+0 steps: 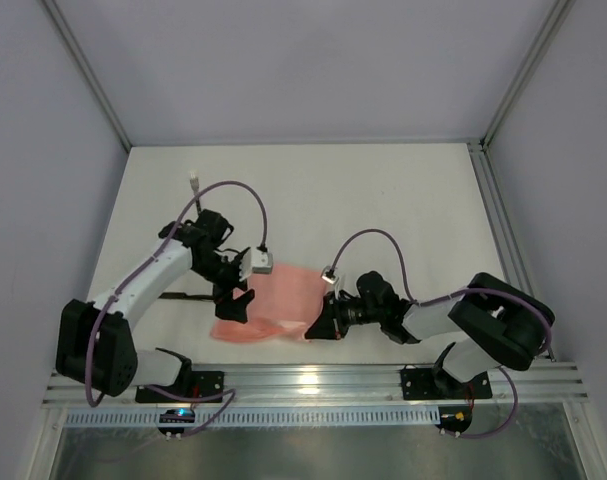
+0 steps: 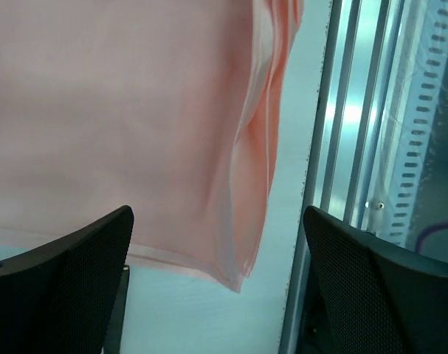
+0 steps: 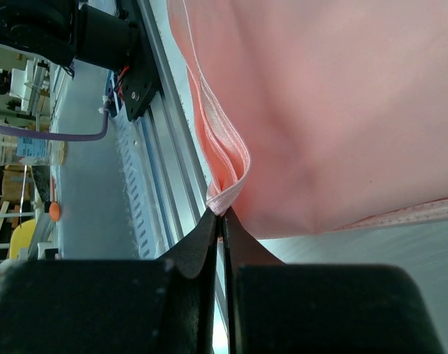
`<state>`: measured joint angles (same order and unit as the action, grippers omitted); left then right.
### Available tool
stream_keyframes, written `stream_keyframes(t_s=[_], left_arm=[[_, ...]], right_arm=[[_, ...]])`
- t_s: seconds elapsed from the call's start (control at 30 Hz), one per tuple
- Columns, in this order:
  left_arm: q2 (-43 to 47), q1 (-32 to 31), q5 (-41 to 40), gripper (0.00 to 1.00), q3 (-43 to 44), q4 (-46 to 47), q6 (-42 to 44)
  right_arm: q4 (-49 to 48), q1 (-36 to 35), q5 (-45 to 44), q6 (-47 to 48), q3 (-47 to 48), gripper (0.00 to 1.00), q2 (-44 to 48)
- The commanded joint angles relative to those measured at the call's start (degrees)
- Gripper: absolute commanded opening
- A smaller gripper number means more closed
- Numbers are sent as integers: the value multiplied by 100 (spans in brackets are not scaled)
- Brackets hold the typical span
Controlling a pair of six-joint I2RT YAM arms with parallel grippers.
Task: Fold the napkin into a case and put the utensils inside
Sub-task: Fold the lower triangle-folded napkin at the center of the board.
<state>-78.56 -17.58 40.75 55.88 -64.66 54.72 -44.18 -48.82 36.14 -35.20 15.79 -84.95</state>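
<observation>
Napkin [image 1: 273,302], salmon-pink and partly folded, lies on the white counter [image 1: 383,200] near its 6 o'clock edge, btwn the two hands. Its stacked layers show along the edge facing the metal rail [image 1: 313,378], which runs just beside it at 6 o'clock; little room on that side. Broad counter surface extends toward 12 o'clock.

L hand [image 1: 233,303] sits over the napkin's 9 o'clock edge, fingers [image 2: 61,287] spread wide w/ a layered corner btwn them; contact w/ cloth cannot be told.

R hand [image 1: 315,325], at approx. 4 o'clock of the napkin, has its fingers [image 3: 198,247] pressed together, pinching the doubled hem at the fold.

Utensils [image 1: 188,296]: thin dark line on the counter at 9 o'clock of the napkin, under the L arm; count cannot be told.
</observation>
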Motion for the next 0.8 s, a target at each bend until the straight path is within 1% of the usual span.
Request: stream_keyframes(t_s=[0.0, 0.07, 0.13, 0.2, 0.23, 0.3, 0.43, 0.47, 0.63, 0.77], left_arm=[[438, -938, -647, 99, -331, 1102, -549], [517, -1298, -787, 99, -665, 1743, -804], [518, -1510, -981, 99, -797, 2009, -910], [474, -1879, -1139, 99, -833, 2308, -1016], [439, -2063, -1270, 99, -868, 2379, -1016], [264, -2214, -1385, 99, -885, 2528, -1042], [87, -2442, -1324, 99, -868, 2494, -1033], [87, -2599, -1342, 99, -877, 2450, -1033], [332, -3118, -1746, 99, -1359, 2599, -1086], [544, -3295, -2070, 99, -1588, 2836, -1279]], right_arm=[[-1055, 162, 174, -408, -32, 4, -259], [-1232, 197, 244, -531, -67, 4, -382], [-1382, 206, 244, -584, -103, 4, -540], [-1609, 215, 262, -654, -120, 4, -706], [-1654, 215, 253, -681, -129, 4, -768], [-1777, 215, 262, -716, -146, 4, -891], [-1980, 215, 218, -786, -173, 4, -1050], [-2024, 215, 192, -804, -182, 4, -1068], [-2129, 224, 25, -953, -190, 4, -1077], [-1981, 224, -186, -1041, -173, 4, -919]])
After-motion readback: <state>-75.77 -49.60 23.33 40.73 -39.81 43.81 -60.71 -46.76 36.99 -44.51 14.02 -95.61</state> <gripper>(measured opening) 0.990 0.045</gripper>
